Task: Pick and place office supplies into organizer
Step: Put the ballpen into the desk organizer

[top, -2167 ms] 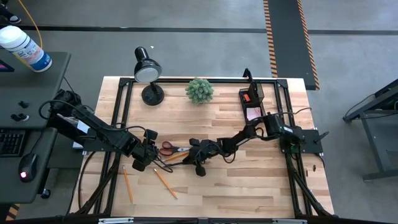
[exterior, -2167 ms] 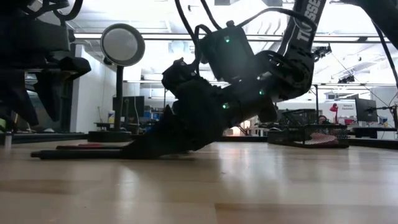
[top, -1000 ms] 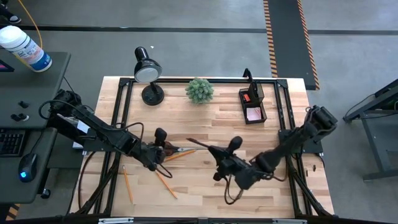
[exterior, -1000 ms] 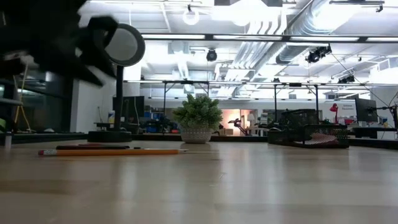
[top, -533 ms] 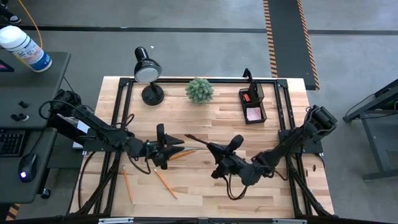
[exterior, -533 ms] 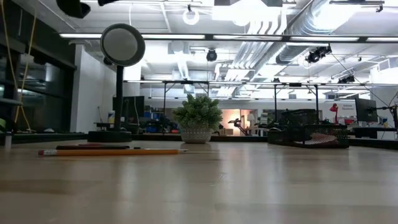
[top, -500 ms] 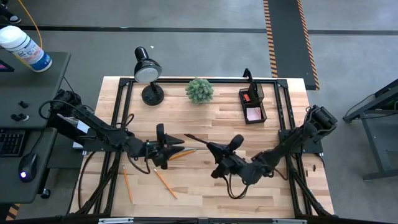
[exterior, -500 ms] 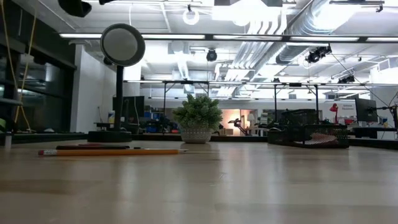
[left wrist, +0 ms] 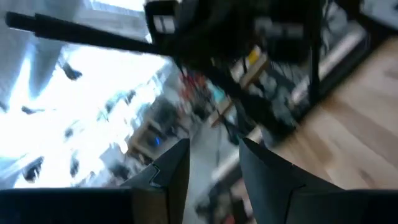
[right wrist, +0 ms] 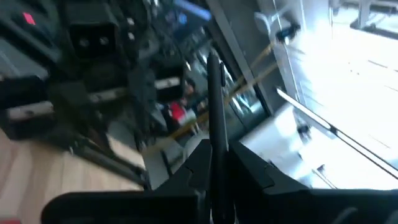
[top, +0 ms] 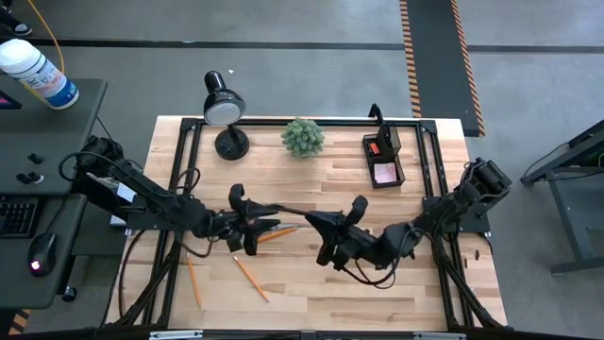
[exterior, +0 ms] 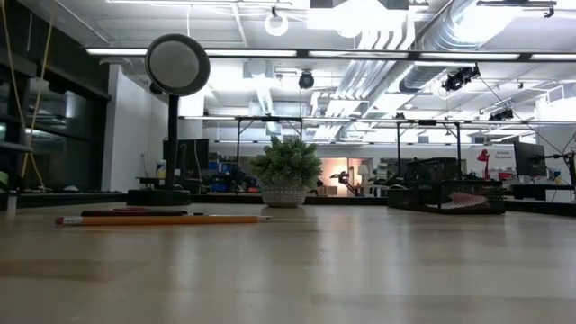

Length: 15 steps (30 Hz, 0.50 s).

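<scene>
Holding black pen [right wrist: 214, 93] in right hand [top: 317, 227], fingers clamped on it, above mid-worktop. Pen's long axis points toward left arm. Organizer [top: 382, 159] lies behind my right hand, at far right; right arm nearer. Left hand [top: 247, 225] parted, empty.

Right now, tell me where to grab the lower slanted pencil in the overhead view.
Take the slanted pencil at mid-length, coming straight down with the fingers across it. It lies flat and thin on the table, with bare wood on both sides.
</scene>
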Tool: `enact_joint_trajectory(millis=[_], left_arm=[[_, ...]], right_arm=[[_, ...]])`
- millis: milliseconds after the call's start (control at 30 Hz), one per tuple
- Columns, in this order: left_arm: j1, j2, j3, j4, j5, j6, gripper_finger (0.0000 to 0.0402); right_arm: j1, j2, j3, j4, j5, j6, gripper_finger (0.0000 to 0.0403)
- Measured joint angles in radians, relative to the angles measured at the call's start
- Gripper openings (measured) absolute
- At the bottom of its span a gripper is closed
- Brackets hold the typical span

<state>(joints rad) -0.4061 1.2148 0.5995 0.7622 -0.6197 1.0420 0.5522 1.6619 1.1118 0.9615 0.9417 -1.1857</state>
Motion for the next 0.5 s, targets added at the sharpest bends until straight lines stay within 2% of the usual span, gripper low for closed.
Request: enact_joint_trajectory(millis=[233,367,500], left_arm=[[0.000,0.000,0.000,0.210,0.231,0.167,0.0129],[0.000,0.000,0.000,0.309,0.382,0.183,0.0129],[0.000,0.000,0.000,0.365,0.540,0.159,0.0129]], right_arm=[[-0.023,-0.001,0.000,0.153,-0.305,0.023,0.0027],[-0.028,-0.003,0.000,0.165,-0.473,0.088,0.0027],[-0.062,-0.003,0.000,0.133,-0.573,0.168,0.0027]])
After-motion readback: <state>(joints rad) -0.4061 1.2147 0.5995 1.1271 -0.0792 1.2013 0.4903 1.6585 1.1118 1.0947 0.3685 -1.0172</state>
